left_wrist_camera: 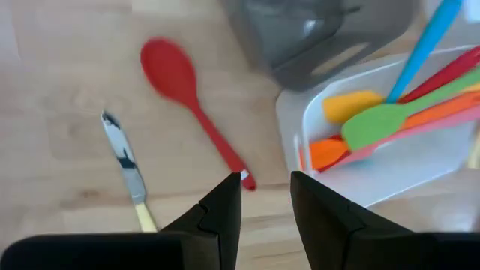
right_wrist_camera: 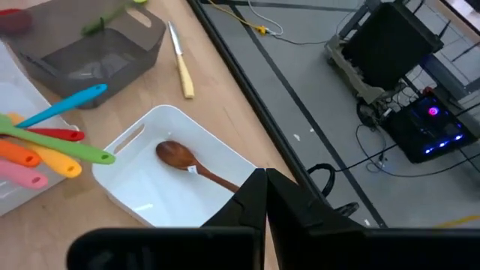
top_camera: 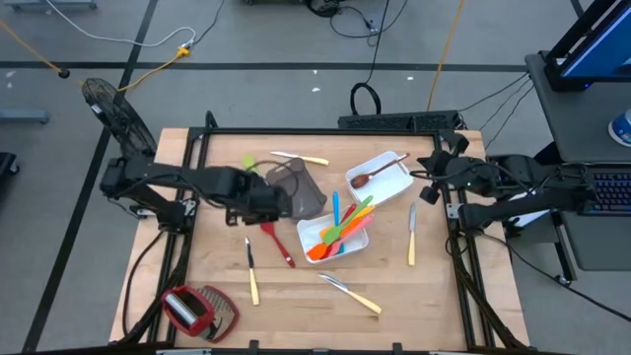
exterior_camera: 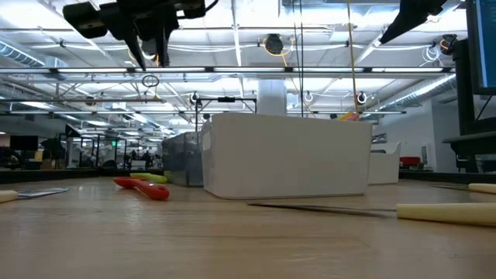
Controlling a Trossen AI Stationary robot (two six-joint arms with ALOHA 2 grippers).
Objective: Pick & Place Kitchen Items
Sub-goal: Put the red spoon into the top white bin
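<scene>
Two pincers held above the bench (top_camera: 296,296)
Left pincer (left_wrist_camera: 266,196) is parted, empty, over the red spoon (left_wrist_camera: 191,97); right pincer (right_wrist_camera: 266,196) is clenched, empty.

The right gripper (right_wrist_camera: 264,196) has its two dark fingers pressed together with nothing between them, above the edge of the wooden tabletop (right_wrist_camera: 225,97). Just beyond the fingers sits a white tray (right_wrist_camera: 131,199) holding a brown wooden spoon (right_wrist_camera: 196,166), its bowl near the tray's middle and its handle running toward the fingers. Beside it, a second white tray (right_wrist_camera: 10,86) carries a blue spoon (right_wrist_camera: 64,105), a red one (right_wrist_camera: 56,134), a green spatula (right_wrist_camera: 67,150), an orange one (right_wrist_camera: 19,154), a yellow one (right_wrist_camera: 60,163) and a pink one (right_wrist_camera: 22,176). Farther along stands a grey tray (right_wrist_camera: 90,49). A pale-handled knife (right_wrist_camera: 181,60) lies near the tabletop's edge. Past that edge is grey floor with cables and a computer (right_wrist_camera: 431,124).
</scene>
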